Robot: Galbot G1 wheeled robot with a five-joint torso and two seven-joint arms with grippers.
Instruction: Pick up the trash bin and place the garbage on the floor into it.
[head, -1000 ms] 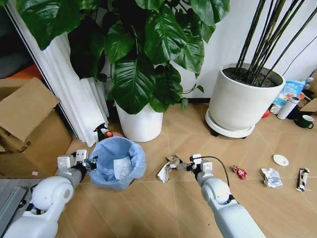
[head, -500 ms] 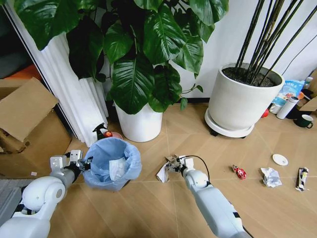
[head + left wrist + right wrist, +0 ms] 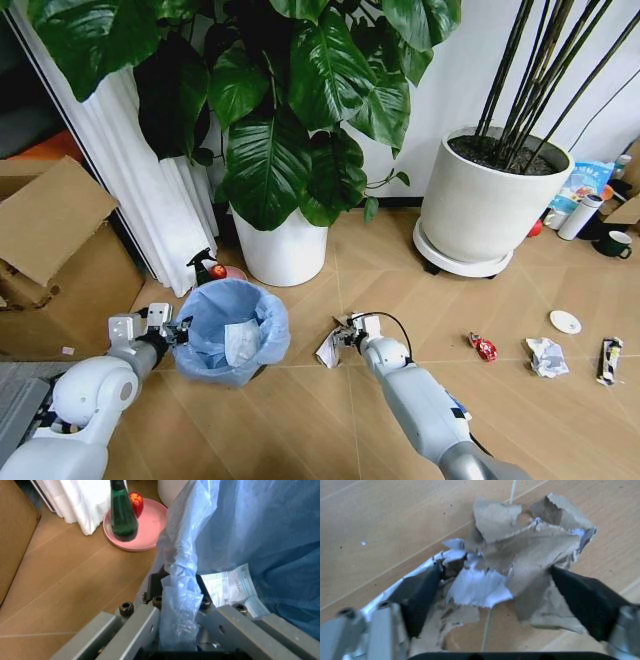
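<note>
The trash bin (image 3: 232, 330), small and lined with a crinkly light blue bag, is at the lower left of the head view. My left gripper (image 3: 176, 330) is shut on its rim; the left wrist view shows the gripper (image 3: 177, 592) pinching the bag's edge (image 3: 180, 573). A white sheet (image 3: 240, 340) lies inside. My right gripper (image 3: 346, 334) is down at the floor, open, its fingers (image 3: 420, 592) straddling a torn brown-and-white piece of garbage (image 3: 520, 555). More garbage lies to the right: a red wrapper (image 3: 485, 347), a crumpled white wad (image 3: 547, 357), a white disc (image 3: 566, 322) and a carton (image 3: 610, 360).
Two large white plant pots (image 3: 285, 250) (image 3: 495, 205) stand behind. Cardboard boxes (image 3: 55, 260) and a white curtain (image 3: 150, 190) close off the left. A green bottle (image 3: 122, 517) stands on a pink dish (image 3: 135, 528) beside the bin. A mug (image 3: 615, 245) and a white tube (image 3: 580, 218) are far right.
My right gripper has moved down and left to the torn piece and now straddles it. The bin in my left gripper shifted only slightly.
</note>
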